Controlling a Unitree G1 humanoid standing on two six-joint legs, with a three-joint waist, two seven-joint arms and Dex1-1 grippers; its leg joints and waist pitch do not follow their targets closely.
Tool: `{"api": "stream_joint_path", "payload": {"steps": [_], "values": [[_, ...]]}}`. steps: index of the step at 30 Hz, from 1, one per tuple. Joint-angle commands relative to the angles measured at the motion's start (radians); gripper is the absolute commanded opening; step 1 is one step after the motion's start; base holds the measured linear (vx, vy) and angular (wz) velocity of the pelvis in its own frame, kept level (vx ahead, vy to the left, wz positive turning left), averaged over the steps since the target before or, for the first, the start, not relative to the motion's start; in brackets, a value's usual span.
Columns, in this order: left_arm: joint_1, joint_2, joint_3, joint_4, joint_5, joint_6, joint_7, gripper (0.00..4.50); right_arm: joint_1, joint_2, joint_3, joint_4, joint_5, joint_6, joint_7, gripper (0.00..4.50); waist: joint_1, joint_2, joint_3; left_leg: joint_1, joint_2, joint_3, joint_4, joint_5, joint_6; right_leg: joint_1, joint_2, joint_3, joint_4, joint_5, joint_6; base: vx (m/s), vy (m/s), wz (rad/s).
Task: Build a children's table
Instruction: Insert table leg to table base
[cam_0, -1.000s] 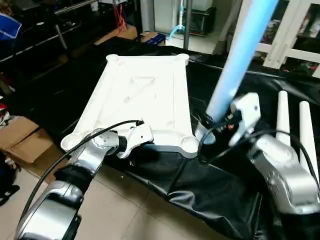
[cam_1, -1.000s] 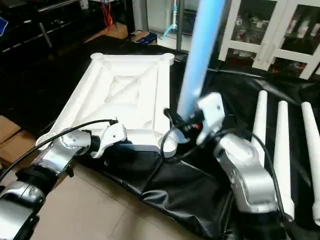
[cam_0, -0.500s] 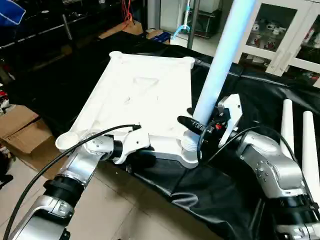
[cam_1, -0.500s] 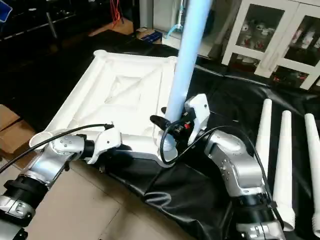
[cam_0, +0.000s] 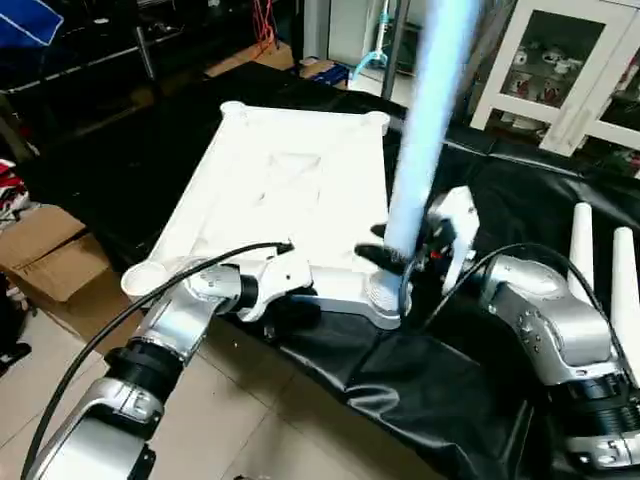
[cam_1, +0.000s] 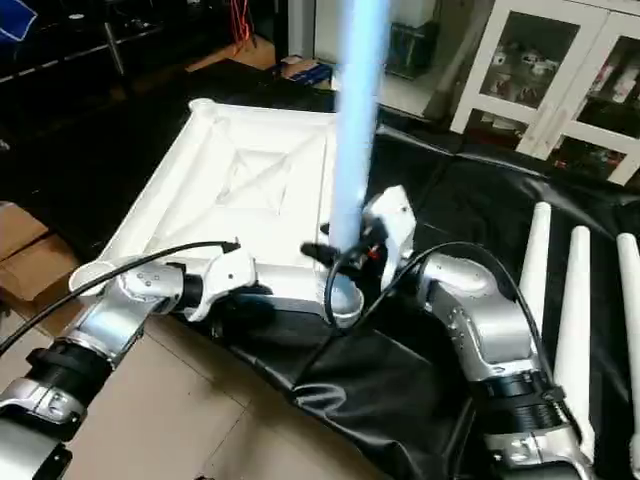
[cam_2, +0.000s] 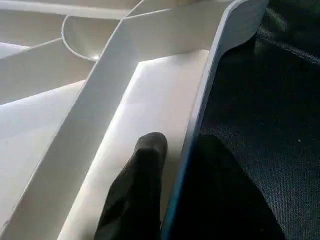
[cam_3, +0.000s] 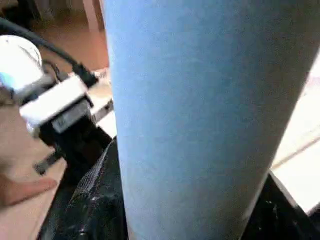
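The white table top (cam_0: 290, 190) lies upside down on a black sheet, its X-ribs facing up. My left gripper (cam_0: 290, 303) is shut on the top's near rim: in the left wrist view one black finger (cam_2: 145, 175) is inside the rim and the other outside. My right gripper (cam_0: 397, 255) is shut on a long tubular leg (cam_0: 425, 120), which looks pale blue and stands almost upright. The leg's lower end sits in the near right corner socket (cam_0: 383, 297). In the right wrist view the leg (cam_3: 200, 110) stands between my dark fingers (cam_3: 92, 200).
Three spare white legs (cam_1: 578, 300) lie side by side on the black sheet (cam_0: 420, 390) to the right. A white glass-door cabinet (cam_0: 560, 70) stands behind. A cardboard box (cam_0: 50, 265) sits on the tiled floor at the left, below the sheet's near edge.
The leg's lower end has moved from beside the near right corner into its socket, and the leg has swung from leaning right to nearly upright. My left gripper stays on the near rim.
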Motion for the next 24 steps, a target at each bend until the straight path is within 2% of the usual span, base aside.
{"api": "stream_joint_path", "payload": {"steps": [1,9,14,18,20,24], "values": [[0.016,-0.002,-0.009,0.011,-0.017,0.003,-0.014,0.78,0.005,-0.003,-0.001,0.007,-0.01,-0.004,-0.011,1.86,0.003,-0.011,-0.067,0.023,0.047,-0.011,-0.064,0.134,0.128,0.05,-0.062,0.017,-0.04,0.367,-0.325,0.0,0.0,0.0],[0.026,0.003,-0.013,-0.003,-0.032,-0.004,-0.049,0.78,-0.025,0.008,0.011,0.029,-0.037,0.052,-0.068,1.86,0.0,-0.008,-0.067,0.025,0.047,-0.012,-0.065,0.132,0.119,0.05,-0.061,0.016,-0.04,0.37,-0.334,0.0,0.0,0.0],[0.029,0.006,-0.02,-0.005,-0.033,-0.005,-0.061,0.78,-0.059,0.006,0.044,0.07,-0.071,0.082,-0.063,1.86,-0.002,-0.007,-0.064,0.025,0.047,-0.011,-0.066,0.127,0.117,0.049,-0.06,0.016,-0.041,0.378,-0.333,0.0,0.0,0.0],[0.035,0.004,-0.022,-0.011,-0.031,-0.003,-0.057,0.78,-0.05,0.006,0.068,0.072,-0.094,0.056,-0.058,1.86,-0.001,-0.01,-0.065,0.025,0.048,-0.011,-0.068,0.123,0.111,0.051,-0.06,0.017,-0.041,0.378,-0.331,0.0,0.0,0.0],[0.035,0.004,-0.022,-0.012,-0.032,-0.002,-0.056,0.78,-0.047,0.005,0.071,0.069,-0.098,0.051,-0.058,1.86,-0.001,-0.008,-0.063,0.025,0.049,-0.011,-0.069,0.114,0.106,0.049,-0.061,0.017,-0.043,0.368,-0.328,0.0,0.0,0.0],[0.037,0.005,-0.02,-0.014,-0.034,-0.005,-0.047,0.78,-0.002,0.001,0.076,0.052,-0.114,0.0,-0.066,1.86,-0.001,-0.011,-0.064,0.026,0.049,-0.011,-0.07,0.103,0.099,0.05,-0.062,0.018,-0.043,0.368,-0.326,0.0,0.0,0.0]]}}
